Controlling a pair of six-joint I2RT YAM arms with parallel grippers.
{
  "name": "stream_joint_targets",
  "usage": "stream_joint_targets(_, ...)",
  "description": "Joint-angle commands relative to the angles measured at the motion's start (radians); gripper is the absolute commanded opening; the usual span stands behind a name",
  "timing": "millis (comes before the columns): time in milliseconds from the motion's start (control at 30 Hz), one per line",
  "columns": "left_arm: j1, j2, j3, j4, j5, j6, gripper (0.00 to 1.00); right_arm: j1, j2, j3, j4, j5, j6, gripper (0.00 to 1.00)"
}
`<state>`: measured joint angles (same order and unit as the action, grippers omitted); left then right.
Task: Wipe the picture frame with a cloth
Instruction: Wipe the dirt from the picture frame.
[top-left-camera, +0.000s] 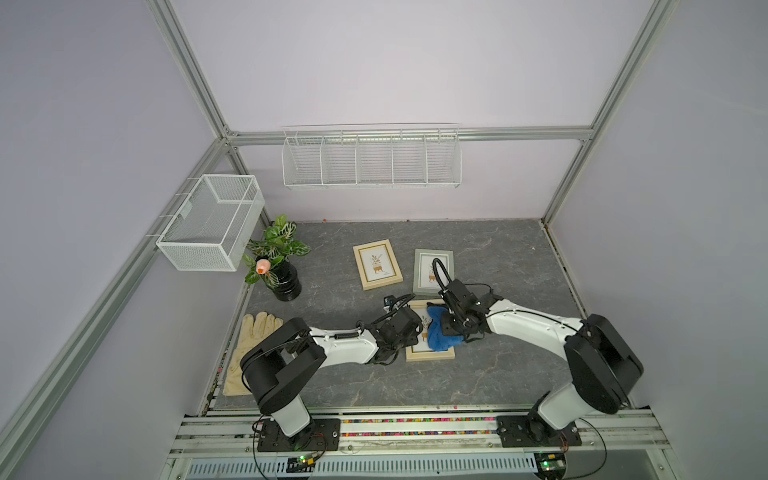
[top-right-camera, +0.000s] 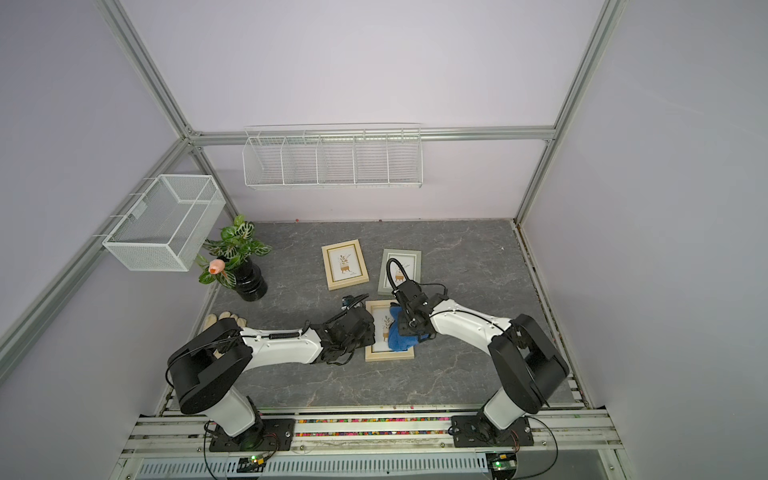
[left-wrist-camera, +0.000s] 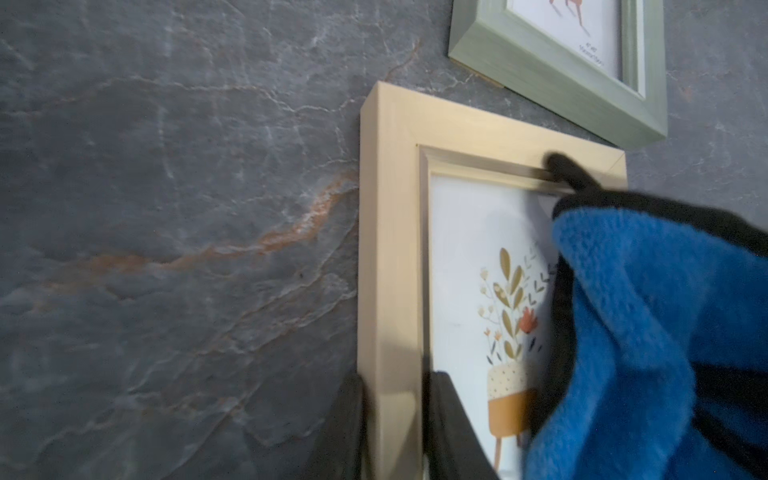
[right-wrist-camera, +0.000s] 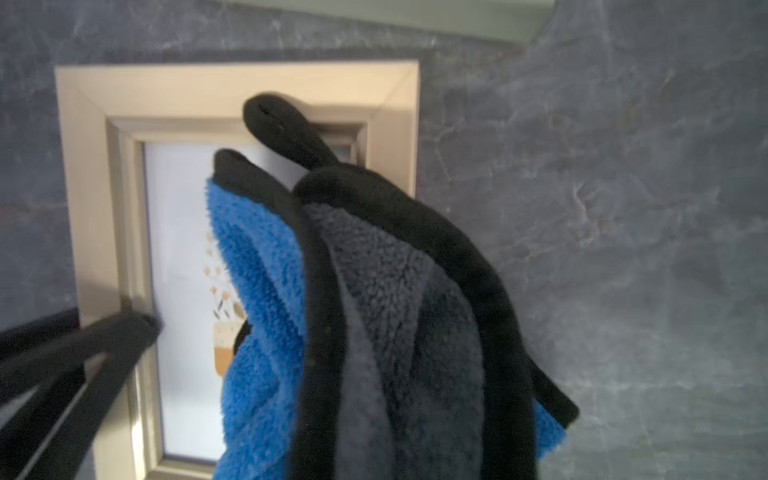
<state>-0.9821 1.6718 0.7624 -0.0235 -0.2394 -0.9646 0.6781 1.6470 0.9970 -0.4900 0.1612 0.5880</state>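
left gripper (left-wrist-camera: 397, 415) clamps rail of beige picture frame (top-left-camera: 430, 355) | right gripper (top-left-camera: 453, 326) pinches blue cloth (top-left-camera: 436, 341), bunched beneath it | cloth soft, floppy; glazing likely fragile, so hold by rails

No text can be read anywhere; in the left wrist view, the print inside the grey-green frame (left-wrist-camera: 552, 79) carries one small dark line of lettering, too blurred to read

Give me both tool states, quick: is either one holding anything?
Left tool: closed on the beige frame, gripping its side rail.
Right tool: closed, holding the blue cloth.
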Motion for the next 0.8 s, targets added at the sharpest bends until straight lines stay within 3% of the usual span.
stream_joint_targets(0, 0.009, 0.048, -0.032, -0.159, -0.006, -0.015, 0.13, -0.017, 0.074, 0.075, -0.068, 0.034, -0.046, 0.07)
stream_joint_targets(167, 0.009, 0.044, -0.028, -0.154, -0.01, -0.017, 0.13, 0.022, 0.01, -0.01, -0.084, 0.029, -0.026, 0.07)
stream_joint_targets(400, 0.008, 0.059, -0.017, -0.147, -0.004, -0.014, 0.13, 0.122, -0.159, -0.224, -0.089, -0.014, 0.123, 0.07)
stream_joint_targets(567, 0.009, 0.065, -0.002, -0.152, 0.0, -0.008, 0.13, 0.131, -0.123, -0.172, -0.066, -0.035, 0.133, 0.07)
stream_joint_targets(767, 0.009, 0.044, -0.028, -0.121, 0.003, -0.028, 0.13, 0.222, -0.063, -0.15, 0.054, -0.127, 0.23, 0.07)
